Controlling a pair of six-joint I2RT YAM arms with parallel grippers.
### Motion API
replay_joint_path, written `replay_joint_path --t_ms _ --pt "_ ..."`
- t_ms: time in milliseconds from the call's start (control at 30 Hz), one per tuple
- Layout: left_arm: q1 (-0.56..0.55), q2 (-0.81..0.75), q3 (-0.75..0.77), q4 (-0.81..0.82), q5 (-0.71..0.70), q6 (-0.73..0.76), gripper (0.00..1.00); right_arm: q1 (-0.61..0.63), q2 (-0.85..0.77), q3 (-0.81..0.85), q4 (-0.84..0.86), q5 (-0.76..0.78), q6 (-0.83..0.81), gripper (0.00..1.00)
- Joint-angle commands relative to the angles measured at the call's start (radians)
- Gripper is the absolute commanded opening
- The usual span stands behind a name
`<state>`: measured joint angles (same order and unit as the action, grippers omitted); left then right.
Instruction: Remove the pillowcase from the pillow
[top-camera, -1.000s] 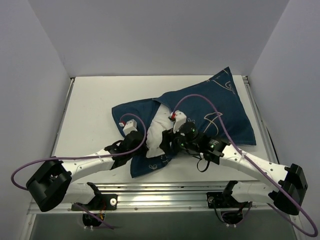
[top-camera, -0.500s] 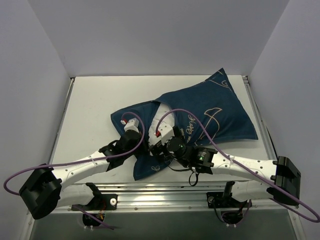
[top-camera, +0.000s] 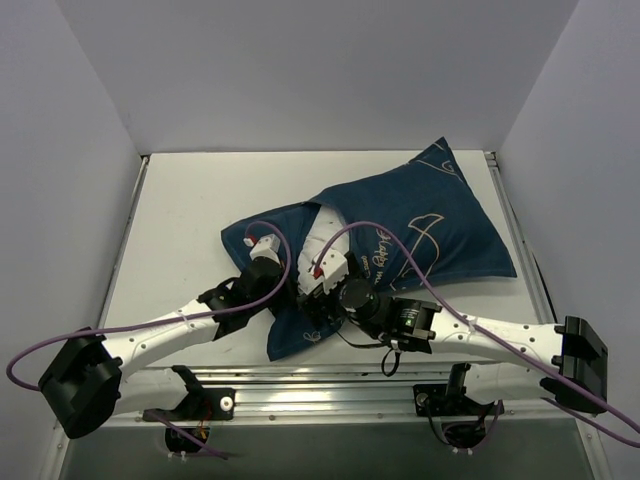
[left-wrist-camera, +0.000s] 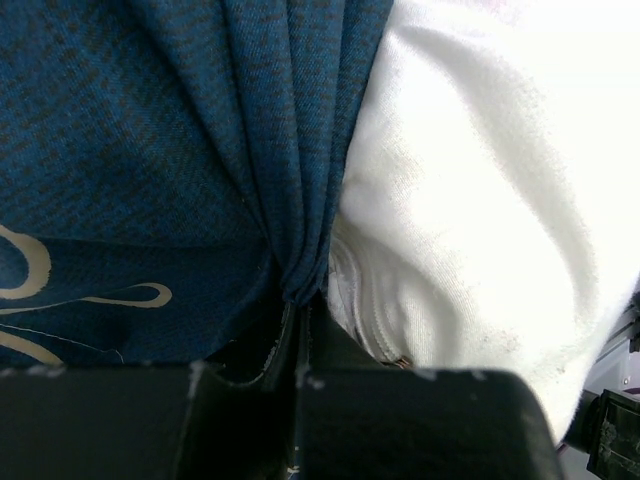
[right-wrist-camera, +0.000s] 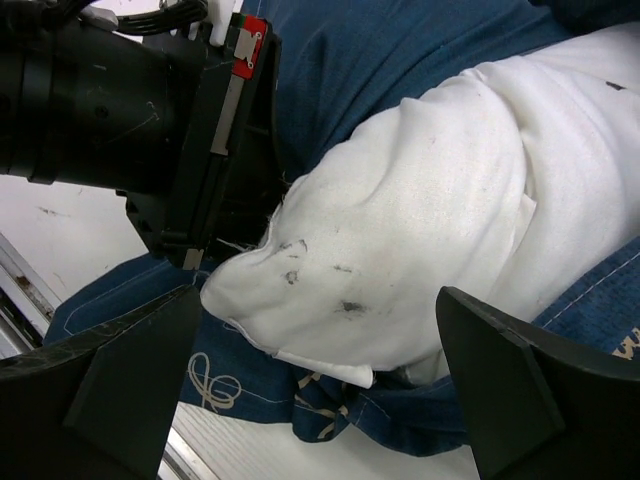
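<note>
The navy pillowcase (top-camera: 420, 220) lies across the middle and right of the table. The white pillow (top-camera: 318, 238) shows at the pillowcase's open near-left end. My left gripper (top-camera: 283, 290) is at that opening. In the left wrist view it (left-wrist-camera: 297, 310) is shut on a gathered fold of pillowcase (left-wrist-camera: 200, 150), with the pillow (left-wrist-camera: 480, 200) just right of it. My right gripper (top-camera: 318, 290) is open. In the right wrist view its jaws (right-wrist-camera: 318, 300) stand wide either side of the pillow's speckled corner (right-wrist-camera: 400, 230), with a small white tag (right-wrist-camera: 330, 365) below it.
The bare white table (top-camera: 180, 220) extends left of the pillowcase. A metal rail (top-camera: 320, 375) runs along the near edge. Walls close in the left, right and back. Purple cables loop over both arms. The left arm's wrist (right-wrist-camera: 120, 100) is close beside my right gripper.
My right gripper has moved slightly left, to the pillow's corner. My left gripper has risen slightly. The pillowcase has slid over, and less white pillow shows.
</note>
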<state>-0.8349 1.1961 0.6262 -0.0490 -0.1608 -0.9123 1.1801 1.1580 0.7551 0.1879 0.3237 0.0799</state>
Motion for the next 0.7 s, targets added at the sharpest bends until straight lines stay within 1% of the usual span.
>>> replay_joint_path --t_ms 0,200,467,533,600,633,667 --pt "-0.001 0.002 0.046 0.005 0.052 0.012 0.02 0.009 0.023 -0.007 0.035 0.032 0.001 1.00" --pt "-0.001 -0.032 0.052 -0.028 0.038 0.010 0.02 0.006 0.120 -0.020 0.094 0.049 0.008 1.00" --pt "-0.001 -0.052 0.032 -0.041 0.030 0.001 0.02 -0.048 0.184 -0.037 0.145 0.146 -0.012 0.98" --pt "-0.001 -0.058 0.026 -0.040 0.032 0.000 0.02 -0.078 0.190 -0.039 0.157 0.164 -0.012 0.95" --pt "-0.001 -0.059 0.020 -0.040 0.030 -0.002 0.02 -0.105 0.180 -0.040 0.179 0.138 -0.008 0.91" --pt "-0.001 -0.059 0.018 -0.041 0.030 -0.002 0.02 -0.117 0.174 -0.040 0.183 0.130 -0.003 0.84" --pt "-0.003 -0.059 0.015 -0.041 0.030 -0.003 0.02 -0.134 0.166 -0.040 0.189 0.124 0.000 0.79"
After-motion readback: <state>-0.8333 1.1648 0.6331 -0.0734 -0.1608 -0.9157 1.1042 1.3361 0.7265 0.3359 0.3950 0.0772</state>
